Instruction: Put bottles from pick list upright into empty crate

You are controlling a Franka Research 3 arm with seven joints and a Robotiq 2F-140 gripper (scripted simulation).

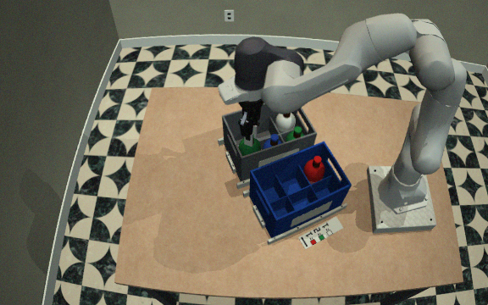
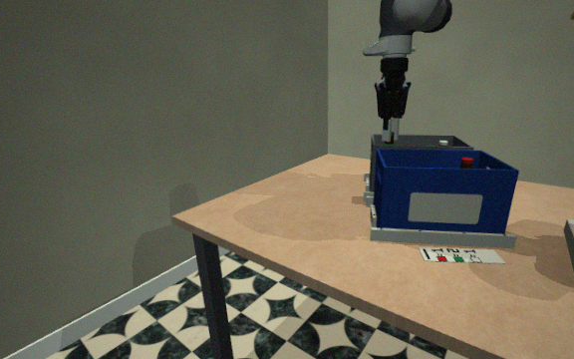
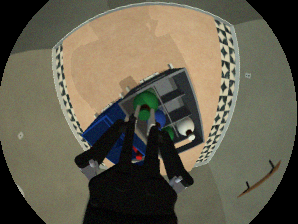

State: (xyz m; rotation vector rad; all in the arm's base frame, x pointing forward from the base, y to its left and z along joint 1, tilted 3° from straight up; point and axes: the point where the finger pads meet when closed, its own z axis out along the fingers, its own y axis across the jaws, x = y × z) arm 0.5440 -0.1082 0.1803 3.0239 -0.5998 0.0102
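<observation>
A grey crate (image 1: 265, 139) holds a green bottle (image 1: 249, 146) at its near left, a blue bottle (image 1: 273, 141), another green bottle (image 1: 296, 133) and a white bottle (image 1: 285, 122). My gripper (image 1: 248, 135) reaches down into this crate and is shut on the neck of the near-left green bottle, which also shows in the wrist view (image 3: 144, 104). The blue crate (image 1: 299, 186) stands in front with one red bottle (image 1: 314, 169) upright in a far-right cell. The pick list (image 1: 321, 233) lies beside the blue crate, showing a red and a green mark.
The arm's base plate (image 1: 401, 201) is bolted to the table at the right. Both crates sit in grey rails on the wooden table. The table's front edge is near the pick list.
</observation>
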